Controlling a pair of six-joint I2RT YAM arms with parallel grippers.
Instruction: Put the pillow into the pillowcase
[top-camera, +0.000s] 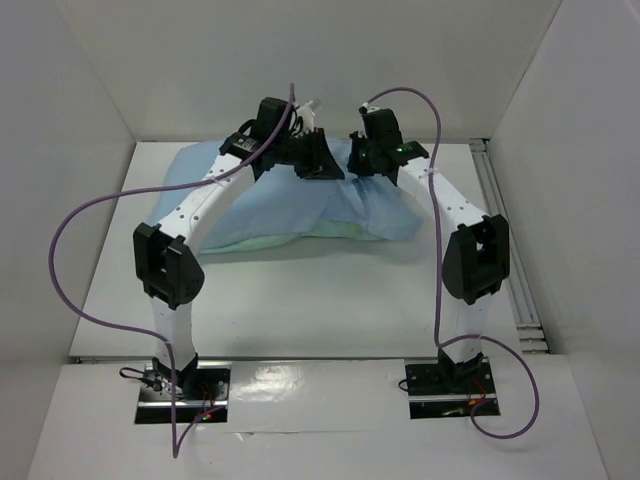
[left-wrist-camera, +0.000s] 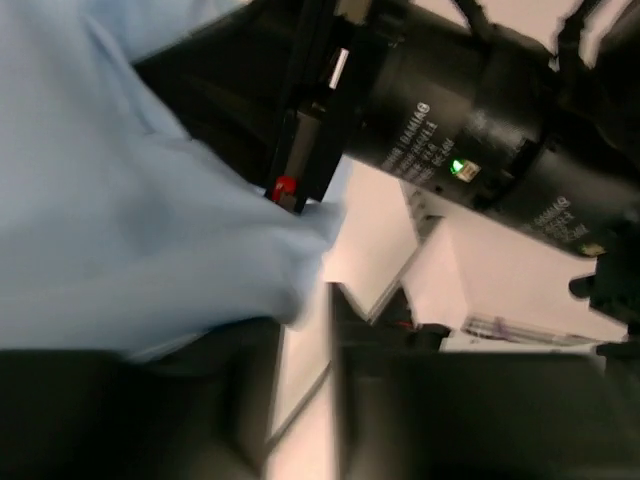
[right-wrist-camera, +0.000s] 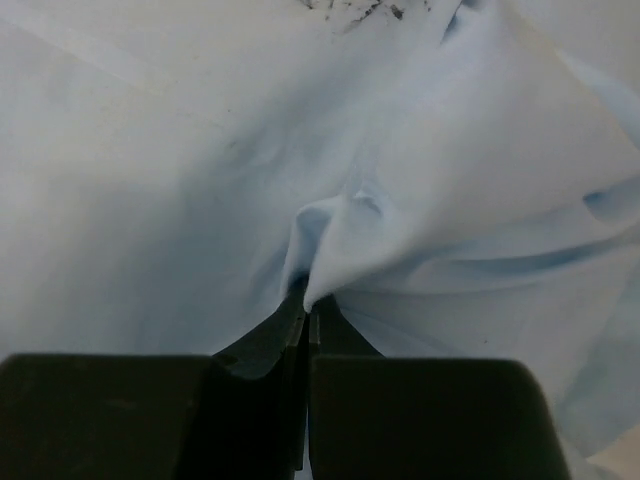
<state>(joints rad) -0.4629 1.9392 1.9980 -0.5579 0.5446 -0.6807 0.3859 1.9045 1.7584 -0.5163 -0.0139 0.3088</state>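
The pillowcase (top-camera: 300, 205) lies pale blue side up across the far middle of the table, puffed into a mound, with a sea-green edge along its near side. No plain white pillow shows; it is hidden or out of view. My right gripper (top-camera: 362, 160) is at the mound's far edge, and in the right wrist view it (right-wrist-camera: 306, 305) is shut on a pinched fold of the pale blue cloth (right-wrist-camera: 340, 240). My left gripper (top-camera: 318, 160) is just beside it; in the left wrist view it (left-wrist-camera: 308, 330) has its fingers apart, and the cloth (left-wrist-camera: 130, 220) drapes over the left finger.
The right arm's black wrist (left-wrist-camera: 460, 168) with a green light sits close in front of the left gripper. An aluminium rail (top-camera: 505, 230) runs along the table's right side. White walls enclose the back and sides. Purple cables (top-camera: 70, 260) loop off both arms.
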